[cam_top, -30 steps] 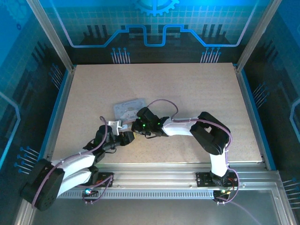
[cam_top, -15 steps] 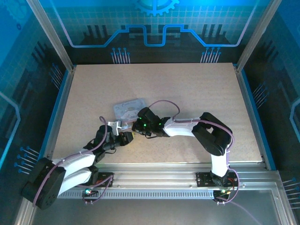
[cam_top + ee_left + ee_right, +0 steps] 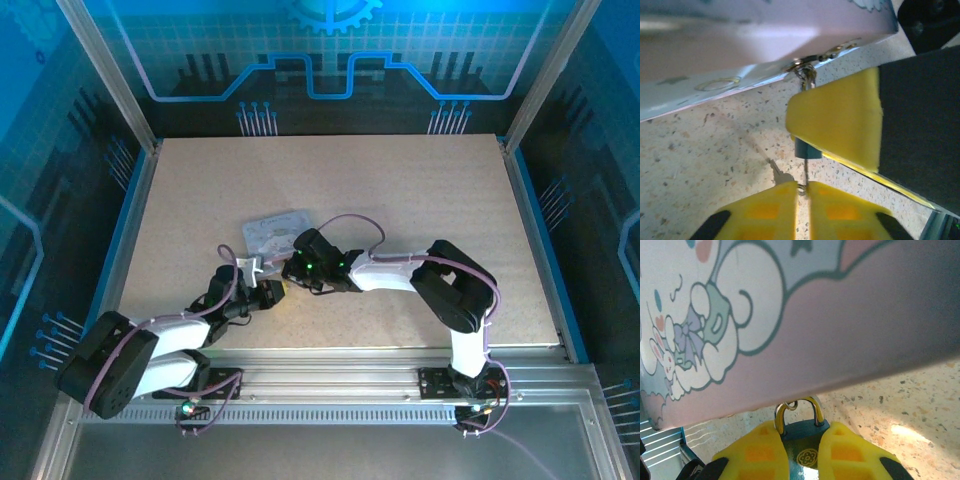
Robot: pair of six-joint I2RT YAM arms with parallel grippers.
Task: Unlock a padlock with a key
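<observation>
Right wrist view has the padlock (image 3: 807, 454) clamped between the yellow fingers of the right gripper (image 3: 802, 437), its long axis upright and its shackle pointing up, hooked at the lower edge of the tin (image 3: 840, 315). Left wrist view shows the left gripper (image 3: 802, 194) pinched shut on the key (image 3: 805, 172), whose blade points up into the padlock's underside. Bare table (image 3: 420, 190) lies open beyond the tin and to its right.

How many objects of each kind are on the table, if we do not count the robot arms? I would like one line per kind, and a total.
tin: 1
padlock: 1
key: 2
total: 4
</observation>
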